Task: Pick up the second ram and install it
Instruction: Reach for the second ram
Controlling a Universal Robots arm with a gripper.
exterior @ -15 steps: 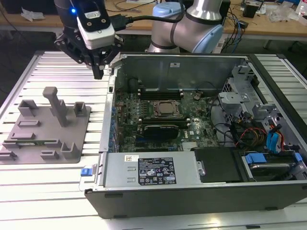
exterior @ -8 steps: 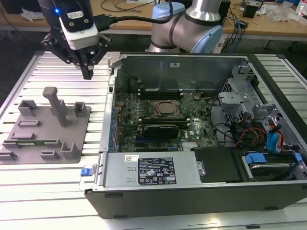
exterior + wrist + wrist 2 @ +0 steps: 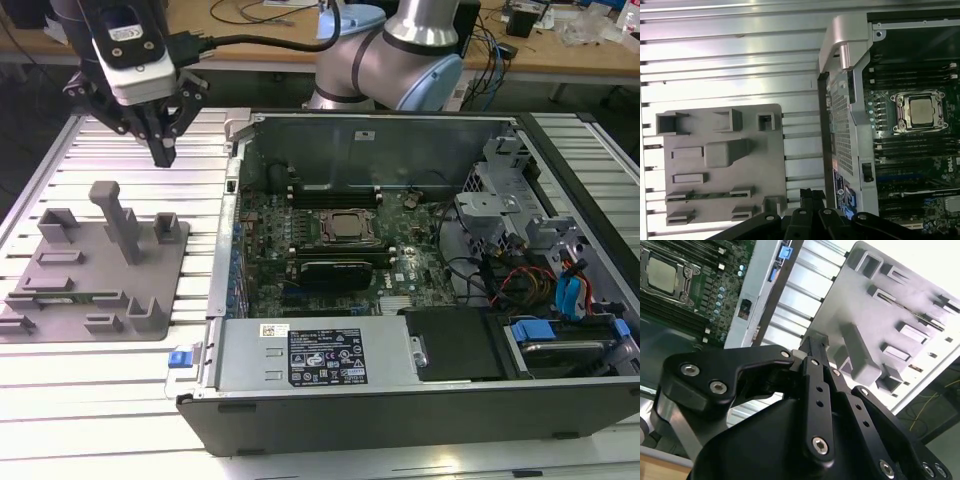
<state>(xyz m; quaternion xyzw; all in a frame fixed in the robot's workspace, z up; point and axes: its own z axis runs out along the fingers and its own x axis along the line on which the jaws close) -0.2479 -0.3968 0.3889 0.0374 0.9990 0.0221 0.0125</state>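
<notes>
We see the fixture tray [image 3: 100, 290] as matt grey plastic. Under it, the surface [image 3: 90, 400] is ribbed bare aluminium with a bright sheen. The computer case [image 3: 400, 415] is dull grey sheet metal, its motherboard [image 3: 270, 215] is green circuit board, and the processor [image 3: 348, 228] is lidded in silvery metal. The claw [image 3: 163, 156] is matt black with shiny steel screws [image 3: 820, 445]. The robot arm [image 3: 400, 60] is smooth satin silver.

Bright light falls from above. In the exterior view, glare whitens the ribbed table [image 3: 90, 400] beside the grey tray [image 3: 105, 275]. My claw [image 3: 815, 345] shows dark above that tray.
</notes>
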